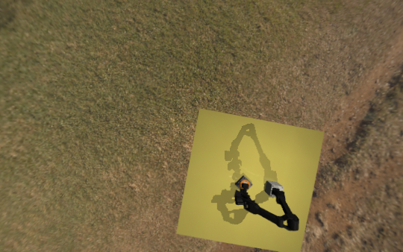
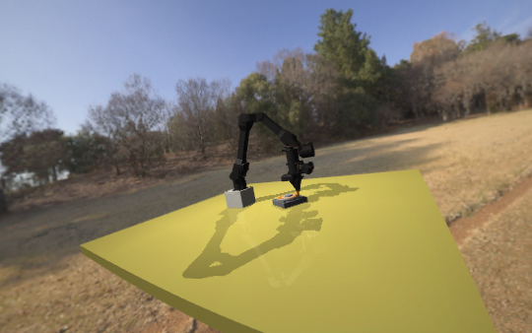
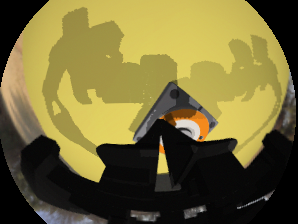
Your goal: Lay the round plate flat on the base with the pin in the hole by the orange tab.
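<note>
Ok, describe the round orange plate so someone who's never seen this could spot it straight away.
Start at the big yellow square board on the grass, then find the black arm's grey block base. Beside it, a small dark square base carries the round orange plate, the only orange thing there, under the shut gripper.

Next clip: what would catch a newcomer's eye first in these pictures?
The black arm arching from its grey mount on the yellow table, throwing a long shadow. Its shut gripper points straight down onto the orange round plate on the small dark base, out in a dry grassy field.

Matt yellow table top (image 2: 374, 256) (smooth), black claw (image 3: 161, 137).
</note>
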